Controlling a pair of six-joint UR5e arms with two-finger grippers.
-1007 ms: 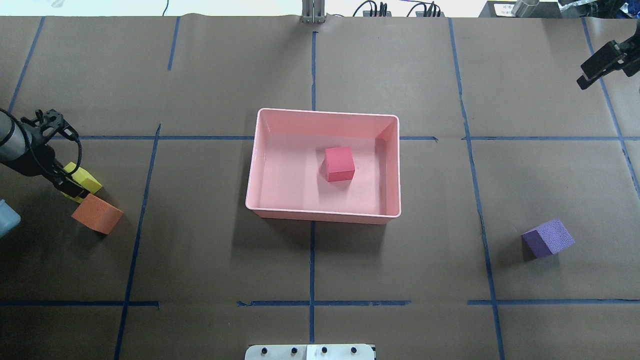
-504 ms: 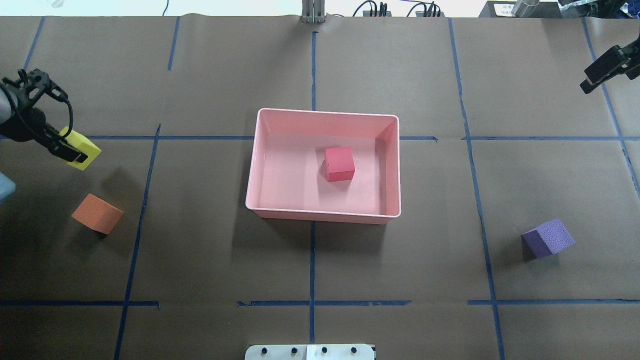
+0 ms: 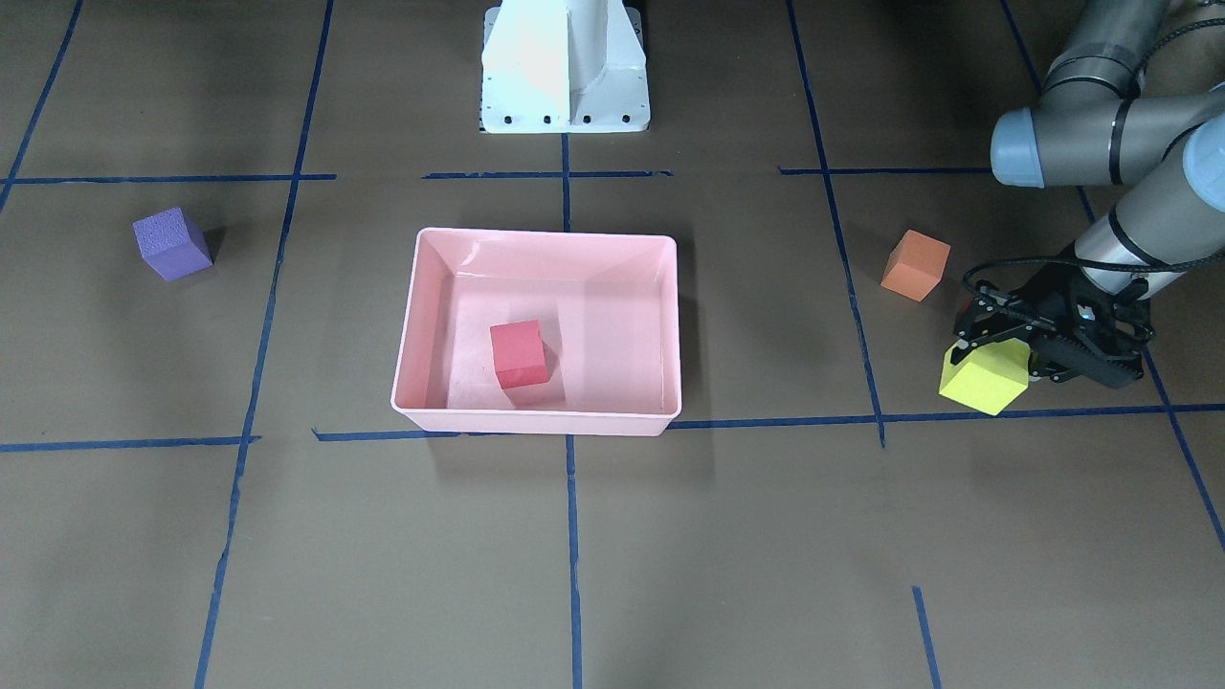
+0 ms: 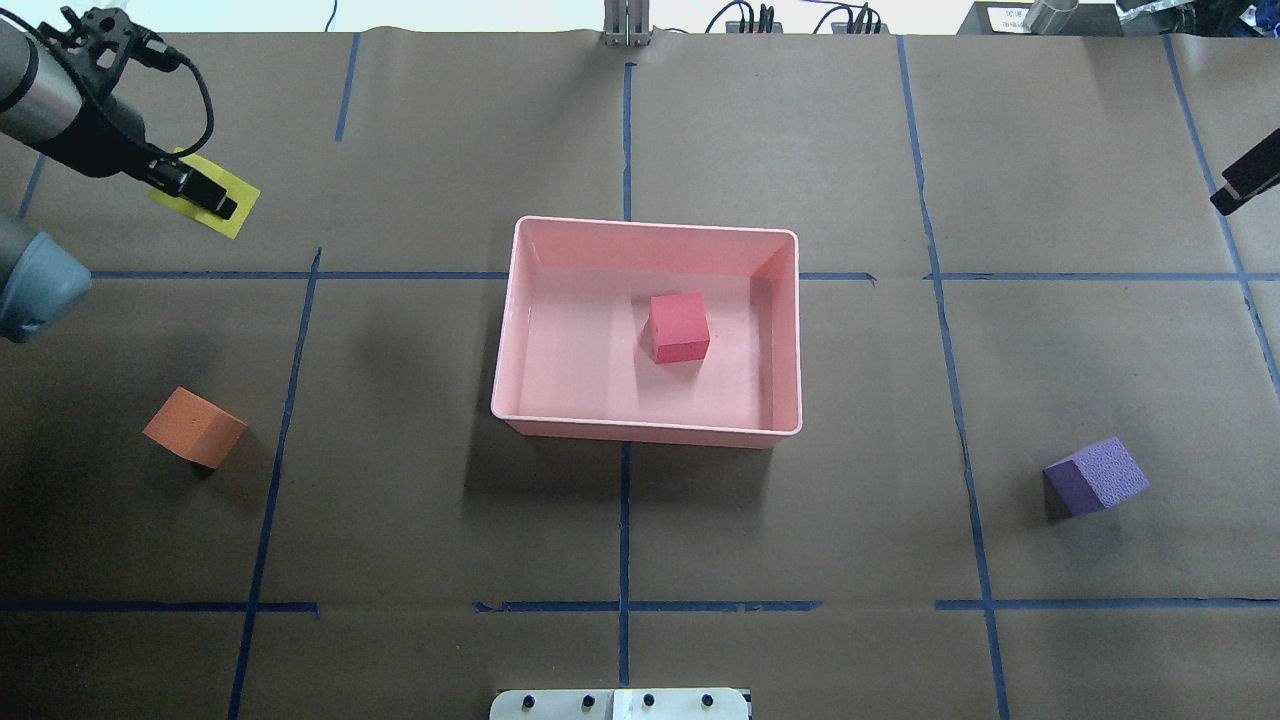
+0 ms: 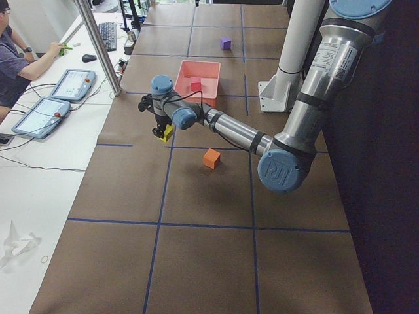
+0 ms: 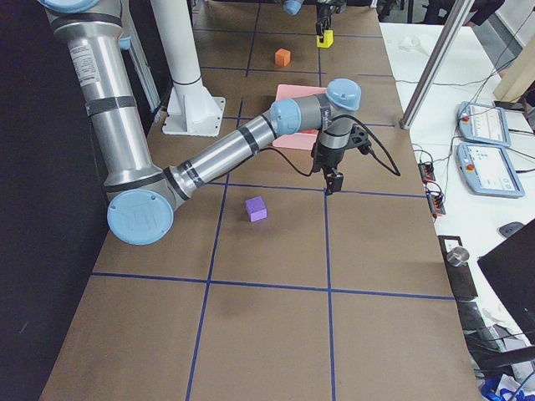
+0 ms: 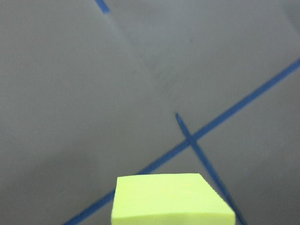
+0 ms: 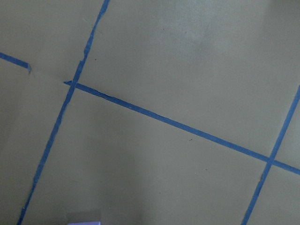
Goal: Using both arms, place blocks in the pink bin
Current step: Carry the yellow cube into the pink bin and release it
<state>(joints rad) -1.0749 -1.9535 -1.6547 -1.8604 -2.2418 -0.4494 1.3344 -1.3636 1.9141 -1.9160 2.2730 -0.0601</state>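
My left gripper (image 4: 195,190) is shut on the yellow-green block (image 4: 222,208) and holds it above the table's far left; both show in the front view, the gripper (image 3: 1005,356) and the block (image 3: 984,379), and the block fills the bottom of the left wrist view (image 7: 171,199). The pink bin (image 4: 650,225) sits mid-table with the red-pink block (image 4: 679,327) inside. The orange block (image 4: 195,428) lies on the left, the purple block (image 4: 1096,476) on the right. My right gripper (image 4: 1245,180) hangs at the view's right edge, far from the purple block; its jaws are not readable.
The white pedestal base (image 3: 565,67) stands at the robot's side of the table. A metal post (image 4: 625,25) and cables line the far edge. Blue tape lines grid the brown table cover. An operator (image 5: 19,59) sits at a side table.
My left gripper has lifted the yellow-green block away from beside the orange block and carried it up and toward the far side. My right gripper has drifted toward the view's right edge.
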